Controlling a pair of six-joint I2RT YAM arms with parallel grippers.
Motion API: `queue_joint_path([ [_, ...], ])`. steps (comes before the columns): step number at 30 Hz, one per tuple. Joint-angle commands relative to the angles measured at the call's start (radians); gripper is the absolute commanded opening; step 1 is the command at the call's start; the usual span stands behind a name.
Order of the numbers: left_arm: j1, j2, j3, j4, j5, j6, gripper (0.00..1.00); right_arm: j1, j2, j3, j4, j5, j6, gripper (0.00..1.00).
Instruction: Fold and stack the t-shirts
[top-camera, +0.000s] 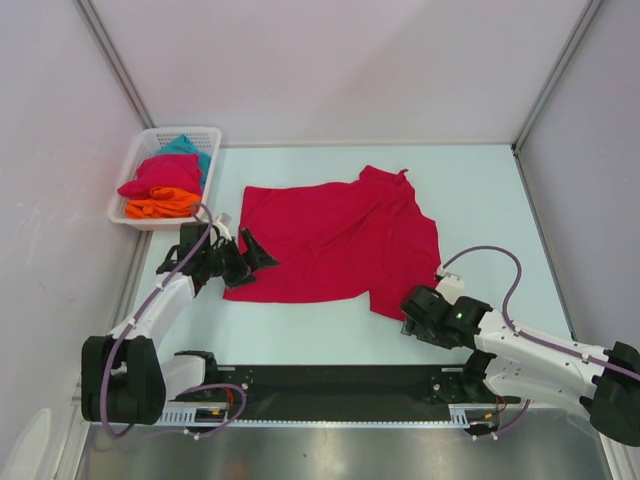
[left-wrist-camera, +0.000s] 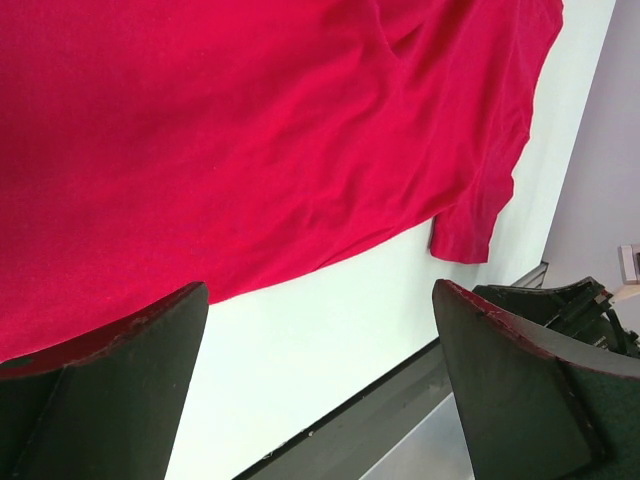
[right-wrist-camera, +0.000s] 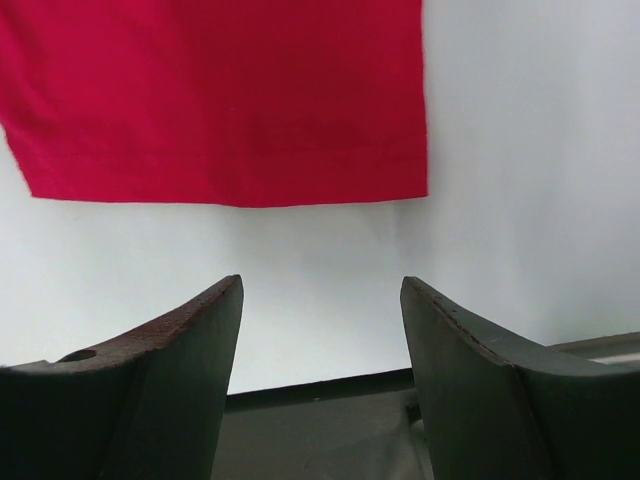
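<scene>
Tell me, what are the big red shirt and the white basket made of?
The red shirt looks like soft, matte cloth, maybe cotton: it lies in wrinkles and has a stitched hem. The white basket looks like stiff plastic: its walls are a thin mesh full of holes.

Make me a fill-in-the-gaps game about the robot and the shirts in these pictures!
The t-shirt spread out on the table is ____ in colour.
The other shirts are piled in a white ____ at the table's far left corner.
In that pile lie a pink shirt, a teal shirt and an ____ one.
The left gripper and the right gripper both have their jaws ____, holding nothing.
Missing words: red; basket; orange; open.
</scene>
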Motion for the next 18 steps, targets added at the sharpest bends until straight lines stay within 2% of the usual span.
queue_joint_path([
  [1,-0.008,-0.033,-0.009,0.030,0.036,0.015,0.99,0.005,-0.012,0.042,-0.063,0.096,0.025,0.70],
  [11,-0.008,-0.069,-0.002,0.023,0.044,0.019,1.00,0.005,-0.023,0.087,-0.108,0.149,0.045,0.70],
  [18,-0.008,-0.032,0.052,0.003,0.036,0.025,1.00,0.007,-0.111,0.088,-0.165,0.166,0.071,0.70],
])
